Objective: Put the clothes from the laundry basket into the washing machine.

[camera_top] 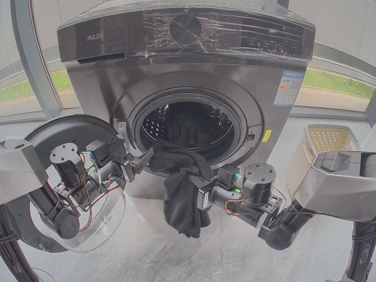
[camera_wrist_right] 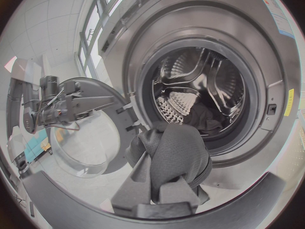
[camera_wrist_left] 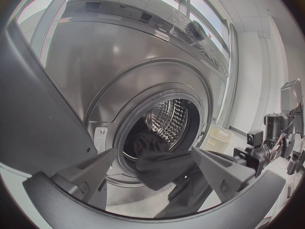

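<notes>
Hanging in front of the open mouth of the washing machine, a dark garment trails toward the floor, and your right pincer is clamped on it. More dark cloth lies in the drum. Your left pincer stands open just beside the garment, before the swung-out door. The laundry basket sits on the floor at the machine's right. A blue-headed label and yellow sticker mark the front, print too small to read.
</notes>
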`<state>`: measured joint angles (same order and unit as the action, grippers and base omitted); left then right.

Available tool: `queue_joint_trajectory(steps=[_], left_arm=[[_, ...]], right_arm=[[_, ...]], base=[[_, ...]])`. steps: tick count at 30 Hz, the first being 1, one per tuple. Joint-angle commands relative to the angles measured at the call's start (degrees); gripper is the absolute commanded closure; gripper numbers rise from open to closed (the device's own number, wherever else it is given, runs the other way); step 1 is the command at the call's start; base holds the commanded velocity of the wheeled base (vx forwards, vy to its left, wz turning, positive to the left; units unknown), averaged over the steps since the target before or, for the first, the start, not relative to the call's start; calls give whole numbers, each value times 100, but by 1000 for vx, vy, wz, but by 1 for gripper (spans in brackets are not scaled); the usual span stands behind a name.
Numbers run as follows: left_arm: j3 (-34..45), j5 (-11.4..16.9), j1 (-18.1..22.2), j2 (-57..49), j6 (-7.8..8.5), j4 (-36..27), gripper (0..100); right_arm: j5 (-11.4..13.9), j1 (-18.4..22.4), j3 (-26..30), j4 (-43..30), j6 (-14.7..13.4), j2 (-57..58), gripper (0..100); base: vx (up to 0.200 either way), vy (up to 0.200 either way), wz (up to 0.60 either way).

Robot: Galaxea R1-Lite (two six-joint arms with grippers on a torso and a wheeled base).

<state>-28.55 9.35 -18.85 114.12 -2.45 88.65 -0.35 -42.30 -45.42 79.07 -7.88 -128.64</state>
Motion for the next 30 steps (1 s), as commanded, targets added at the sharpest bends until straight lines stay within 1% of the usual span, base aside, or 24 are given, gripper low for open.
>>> queue_joint_trajectory(steps=[1, 2, 3, 9, 11, 12, 13, 14, 15, 18, 26, 30], left_arm=[[113, 14, 13, 58, 34, 3, 0], [122, 23, 13, 49, 69, 3, 0], [122, 23, 13, 49, 87, 3, 0], [289, 93, -49, 23, 131, 12, 0], [412, 190, -67, 23, 131, 12, 0], [552, 524, -110, 14, 122, 21, 0], [605, 717, -110, 23, 140, 21, 0], [631, 867, -110, 32, 140, 21, 0], [667, 919, -119, 32, 131, 21, 0], [719, 937, -181, 41, 131, 21, 0], [790, 937, -409, 102, 122, 21, 0], [719, 937, -471, 331, 122, 21, 0]], right_arm=[[-96, 284, -151, -128, -4, 75, 100], [-228, 354, -239, -225, -47, 75, 100], [-246, 363, -257, -243, -65, 75, 100], [-246, 240, -485, -252, -109, 84, 100], [-228, 187, -538, -243, -118, 84, 100], [-193, 134, -661, -164, -135, 58, 100], [-184, 82, -758, -146, -162, 49, 100], [-193, 20, -837, -137, -223, 49, 100], [-193, -33, -881, -137, -276, 49, 100], [-184, -208, -1004, -137, -408, 84, 100], [-167, -331, -1153, -146, -408, 84, 100], [-176, -551, -1074, -111, -408, 119, 100]], base=[[0, 0, 0], [0, 0, 0], [0, 0, 0], [0, 0, 0], [0, 0, 0], [0, 0, 0], [0, 0, 0], [0, 0, 0], [0, 0, 0], [0, 0, 0], [0, 0, 0], [0, 0, 0]])
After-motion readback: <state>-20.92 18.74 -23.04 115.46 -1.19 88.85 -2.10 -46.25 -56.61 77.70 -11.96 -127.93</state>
